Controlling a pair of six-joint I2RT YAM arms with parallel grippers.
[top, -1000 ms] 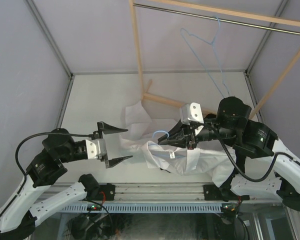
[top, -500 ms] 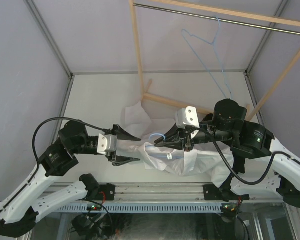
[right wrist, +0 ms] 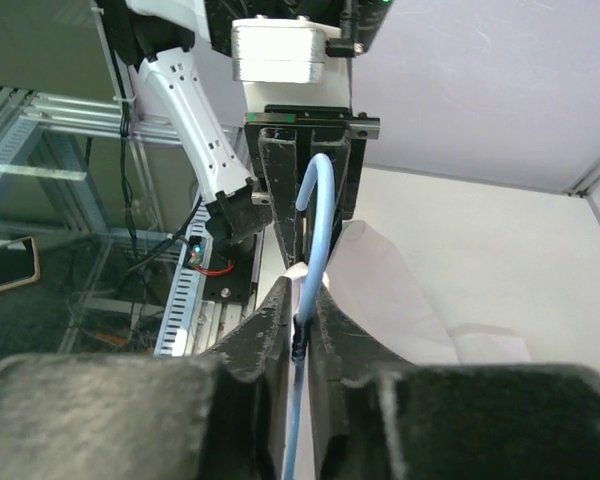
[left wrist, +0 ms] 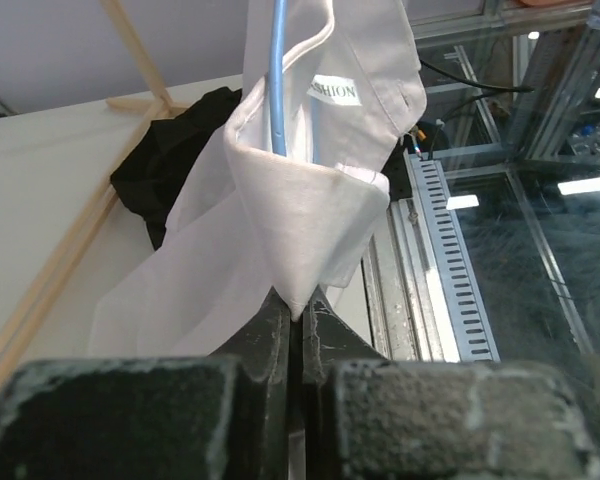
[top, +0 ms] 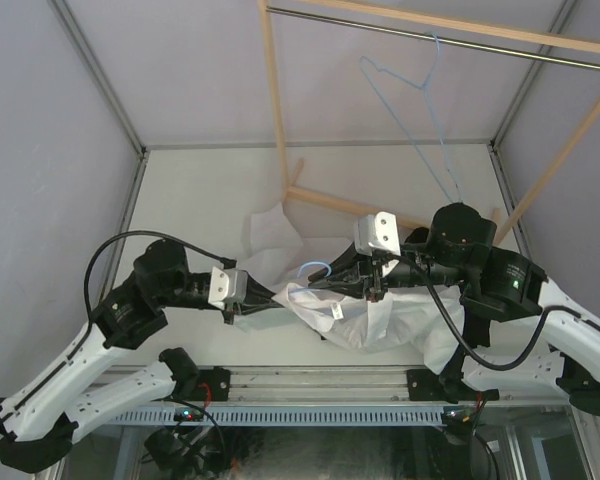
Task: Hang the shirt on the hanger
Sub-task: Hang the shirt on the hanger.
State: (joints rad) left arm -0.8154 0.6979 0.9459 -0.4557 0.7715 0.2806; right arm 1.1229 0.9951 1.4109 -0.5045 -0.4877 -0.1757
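The white shirt [top: 380, 320] lies crumpled on the table [top: 200, 200], collar raised around a thin blue hanger [top: 315, 268]

Two robot arms, the left arm [top: 42, 392] and the right arm [top: 580, 335], wear glossy white shells over matte black joints. Thin black cables loop at nine o'clock [top: 145, 234] and four o'clock [top: 495, 360]. Pale grey camera blocks [top: 377, 233] top each rough black claw [left wrist: 295, 310].

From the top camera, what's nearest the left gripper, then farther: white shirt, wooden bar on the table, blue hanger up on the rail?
1. Thin white fabric shirt: collar pinched in the left gripper jaws.
2. Pale wooden bar: on the table, behind the shirt.
3. Light blue wire hanger: up on the rail, far back right.
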